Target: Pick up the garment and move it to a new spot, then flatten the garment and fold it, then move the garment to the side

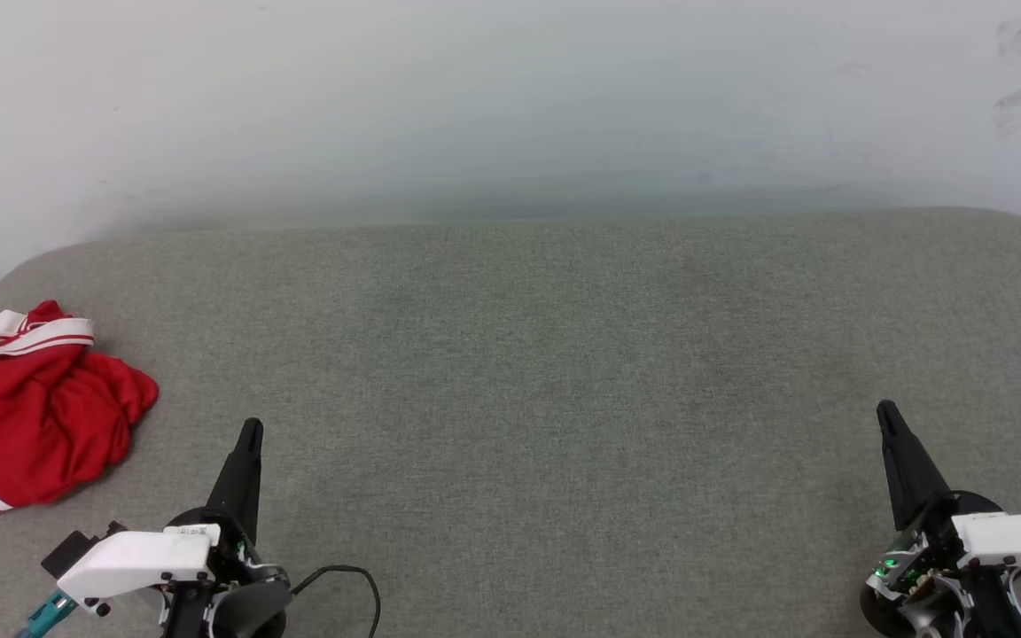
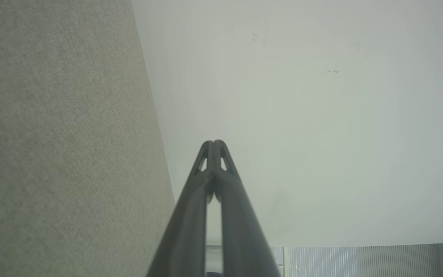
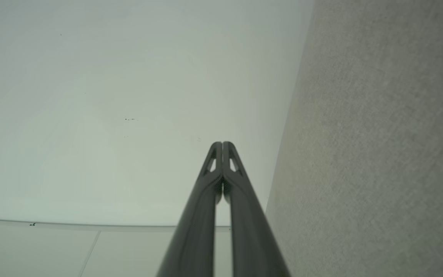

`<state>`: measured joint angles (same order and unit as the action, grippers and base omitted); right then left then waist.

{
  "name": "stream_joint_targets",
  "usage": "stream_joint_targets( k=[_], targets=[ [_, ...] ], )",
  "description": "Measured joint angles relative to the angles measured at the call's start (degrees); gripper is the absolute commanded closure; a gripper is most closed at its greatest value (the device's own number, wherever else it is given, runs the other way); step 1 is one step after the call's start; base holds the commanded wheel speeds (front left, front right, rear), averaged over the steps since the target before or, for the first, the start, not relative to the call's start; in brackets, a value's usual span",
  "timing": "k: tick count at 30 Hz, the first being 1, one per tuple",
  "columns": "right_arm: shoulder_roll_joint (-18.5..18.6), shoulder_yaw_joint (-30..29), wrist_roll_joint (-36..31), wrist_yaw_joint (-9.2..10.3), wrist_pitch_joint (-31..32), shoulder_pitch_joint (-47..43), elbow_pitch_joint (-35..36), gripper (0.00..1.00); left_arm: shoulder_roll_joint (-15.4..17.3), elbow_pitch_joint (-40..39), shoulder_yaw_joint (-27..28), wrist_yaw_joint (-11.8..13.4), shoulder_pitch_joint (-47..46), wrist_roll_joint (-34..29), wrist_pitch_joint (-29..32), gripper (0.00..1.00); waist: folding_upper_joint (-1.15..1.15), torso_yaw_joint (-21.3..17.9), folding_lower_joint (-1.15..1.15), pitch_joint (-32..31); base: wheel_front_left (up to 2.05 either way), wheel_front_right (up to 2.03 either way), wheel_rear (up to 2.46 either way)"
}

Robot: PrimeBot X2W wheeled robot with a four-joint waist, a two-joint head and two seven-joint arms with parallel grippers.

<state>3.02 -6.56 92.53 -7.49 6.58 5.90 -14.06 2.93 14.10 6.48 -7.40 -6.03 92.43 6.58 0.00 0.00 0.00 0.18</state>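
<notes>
At the far left edge of the grey cushion (image 1: 564,354), your red shirt (image 1: 32,416) lies in a crumpled heap that runs roughly near to far and is partly cut off by the head view's border. It sits near your left pincer (image 1: 250,431), off to its left. Your right pincer (image 1: 887,412) is well apart, across the cushion. Both are pressed together and hold nothing. The left arm looks like the one to reach.
</notes>
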Motion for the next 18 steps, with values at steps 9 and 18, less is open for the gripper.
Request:
stream_joint_targets(
  k=[9,18],
  targets=[
    [-0.1,0.5,-0.3,0.01,-0.8,-2.7,-2.2,0.0,-0.2,2.2,-0.5,0.1,2.6,-0.3,-0.8,0.0,0.0,0.0,0.0,0.0,0.0,0.0,0.0],
    [-0.1,1.6,-4.1,0.01,-3.9,-2.8,-1.5,0.0,-0.2,0.5,-0.7,0.1,3.5,-2.7,-3.8,0.0,0.0,-0.1,0.0,0.1,0.0,0.0,0.0]
  ],
)
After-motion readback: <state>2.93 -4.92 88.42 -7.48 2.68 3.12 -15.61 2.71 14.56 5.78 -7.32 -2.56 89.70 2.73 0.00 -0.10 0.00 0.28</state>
